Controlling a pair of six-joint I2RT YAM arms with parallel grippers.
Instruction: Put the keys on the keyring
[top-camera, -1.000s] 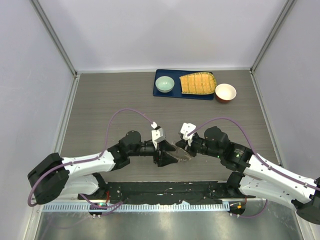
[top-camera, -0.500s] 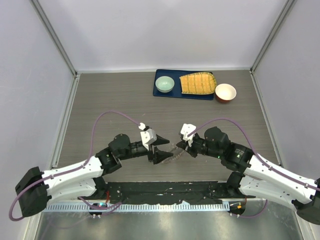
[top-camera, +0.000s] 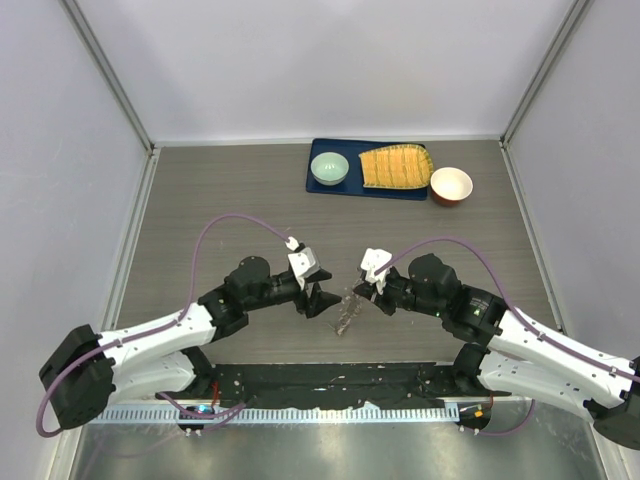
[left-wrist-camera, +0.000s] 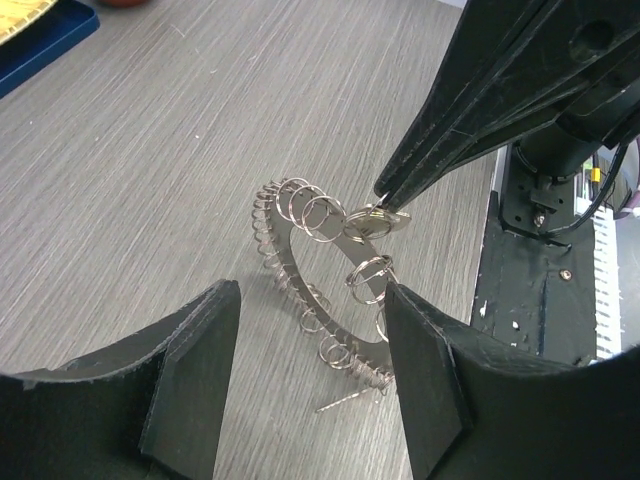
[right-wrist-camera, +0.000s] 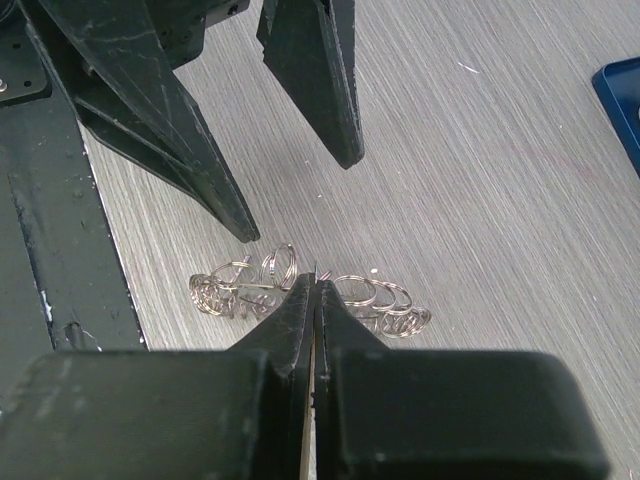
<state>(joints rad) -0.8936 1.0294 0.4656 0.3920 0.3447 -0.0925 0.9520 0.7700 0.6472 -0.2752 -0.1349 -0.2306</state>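
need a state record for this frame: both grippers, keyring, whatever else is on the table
left gripper: open, tips close beside the keyring; contact unclear
right gripper: shut, pinching a silver piece at the keyring's rim
silver piece: key or fringe loop, cannot tell
keyring: tilted, raised at the pinched side, low side toward the table
far side: blue tray holding a green bowl and a yellow ribbed item
beside tray: red-and-white bowl
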